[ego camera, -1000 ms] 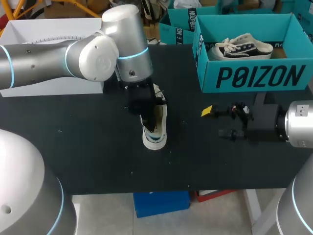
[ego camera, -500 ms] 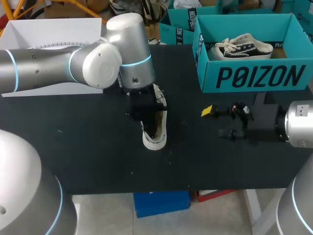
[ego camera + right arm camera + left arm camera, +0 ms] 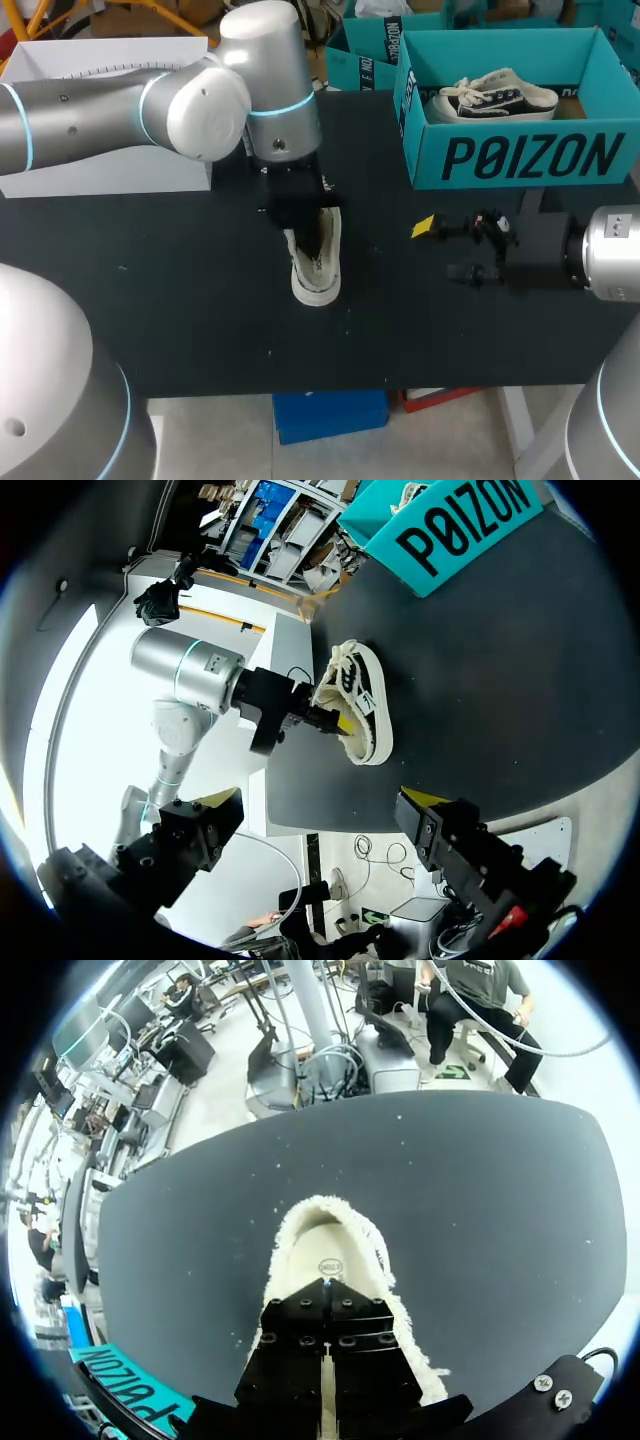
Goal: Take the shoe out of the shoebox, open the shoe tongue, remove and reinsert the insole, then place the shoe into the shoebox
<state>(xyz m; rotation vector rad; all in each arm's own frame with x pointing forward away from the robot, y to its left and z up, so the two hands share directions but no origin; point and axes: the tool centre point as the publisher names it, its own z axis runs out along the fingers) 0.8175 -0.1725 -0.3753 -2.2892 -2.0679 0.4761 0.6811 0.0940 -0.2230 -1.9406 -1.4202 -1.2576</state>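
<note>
Left tool (image 3: 326,1282): fingers pressed together, tips down inside the shoe (image 3: 318,272) and against the insole (image 3: 335,1245). I cannot tell whether they pinch anything. The shoe sits sole-down near the middle of the black counter (image 3: 180,300), well apart from the teal shoebox (image 3: 520,155). Right tool (image 3: 445,250): released, fingers wide apart, nothing between them. It hangs over the counter beside the shoe and in front of the shoebox. A second shoe (image 3: 500,95) lies inside that box.
</note>
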